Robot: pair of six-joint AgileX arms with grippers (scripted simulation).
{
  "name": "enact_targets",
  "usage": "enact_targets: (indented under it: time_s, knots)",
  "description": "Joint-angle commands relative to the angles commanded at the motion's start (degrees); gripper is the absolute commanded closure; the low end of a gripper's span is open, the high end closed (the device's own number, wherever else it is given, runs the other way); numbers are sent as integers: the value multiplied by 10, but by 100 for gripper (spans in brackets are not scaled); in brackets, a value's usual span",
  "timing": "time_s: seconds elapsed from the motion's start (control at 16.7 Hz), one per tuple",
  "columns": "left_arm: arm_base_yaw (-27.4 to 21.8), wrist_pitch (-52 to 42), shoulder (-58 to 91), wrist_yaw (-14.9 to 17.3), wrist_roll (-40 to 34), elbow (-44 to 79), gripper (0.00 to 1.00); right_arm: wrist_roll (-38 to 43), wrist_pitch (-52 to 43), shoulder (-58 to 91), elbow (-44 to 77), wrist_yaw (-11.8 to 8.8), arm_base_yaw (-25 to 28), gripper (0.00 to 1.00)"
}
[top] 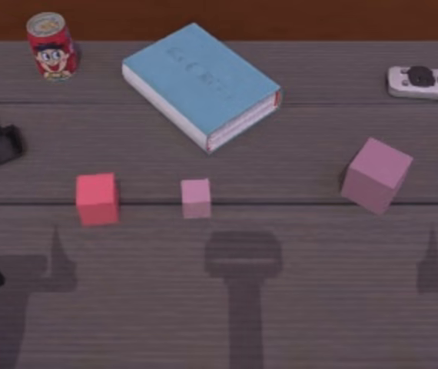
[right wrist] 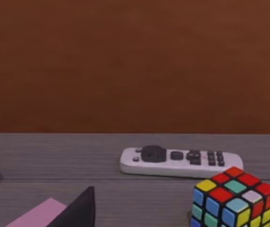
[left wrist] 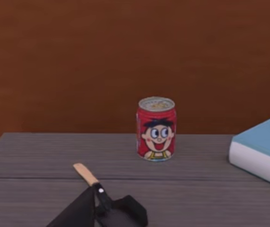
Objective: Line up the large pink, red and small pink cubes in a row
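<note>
Top view: the red cube (top: pixel 97 198) sits at 9 o'clock, the small pink cube (top: pixel 196 197) just right of it near centre, the large pink cube (top: pixel 376 174) at 3 o'clock.

Left wrist view: a drink can (left wrist: pixel 156 128) and a blue book (left wrist: pixel 263 149); finger state cannot be told.

Right wrist view: a remote (right wrist: pixel 181 161), a puzzle cube (right wrist: pixel 233 199) and a corner of the large pink cube (right wrist: pixel 39 214); fingers likewise unclear.

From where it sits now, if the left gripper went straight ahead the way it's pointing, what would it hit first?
Probably the small black shovel just ahead of the left gripper, with the red drink can farther along, slightly aside; depth is hard to judge.
</note>
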Motion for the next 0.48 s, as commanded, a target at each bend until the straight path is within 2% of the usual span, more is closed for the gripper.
enact_targets:
  time_s: [0.24, 0.48]
  knots:
    - [-6, -12, 17, 1, -6, 17, 0, 0, 0, 0, 0, 0, 0, 0]
    - [-37, -77, 123, 3, -39, 121, 0, 0, 0, 0, 0, 0, 0, 0]
